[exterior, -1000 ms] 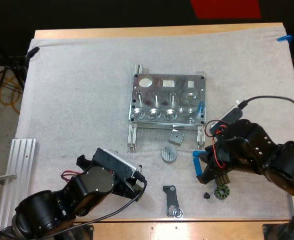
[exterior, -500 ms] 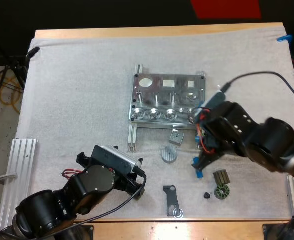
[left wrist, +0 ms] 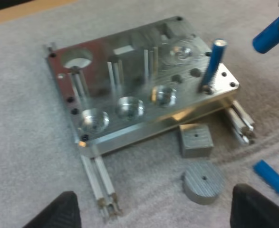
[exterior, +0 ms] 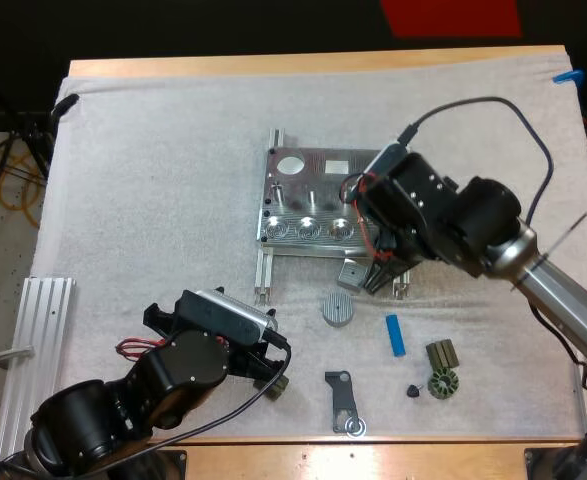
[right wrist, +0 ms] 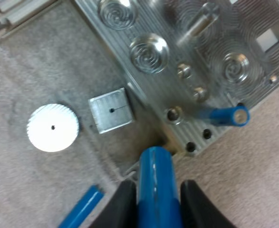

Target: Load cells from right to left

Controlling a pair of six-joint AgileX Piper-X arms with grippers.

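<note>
The metal fixture (exterior: 313,205) lies mid-mat, with a blue cylinder (left wrist: 213,66) standing upright in a hole near its front right corner (right wrist: 225,115). My right gripper (right wrist: 156,190) is shut on a second blue cylinder (right wrist: 154,178), which hangs just off that front right corner; in the high view this gripper (exterior: 378,278) is at the fixture's front edge. A third blue cylinder (exterior: 396,335) lies loose on the mat. My left gripper (exterior: 271,352) waits open in front of the fixture, its fingers (left wrist: 58,213) wide apart with nothing between them.
A grey square block (exterior: 352,273) and a ribbed grey disc (exterior: 339,309) lie just in front of the fixture. A dark bracket (exterior: 345,400) and small dark parts (exterior: 440,370) sit near the front edge. An aluminium rail (exterior: 33,350) lies at the mat's left.
My right arm has swung up and left from the mat's lower right to the fixture's front right corner, carrying a blue cylinder. Another blue cylinder now lies uncovered on the mat. My left arm barely shifted.
</note>
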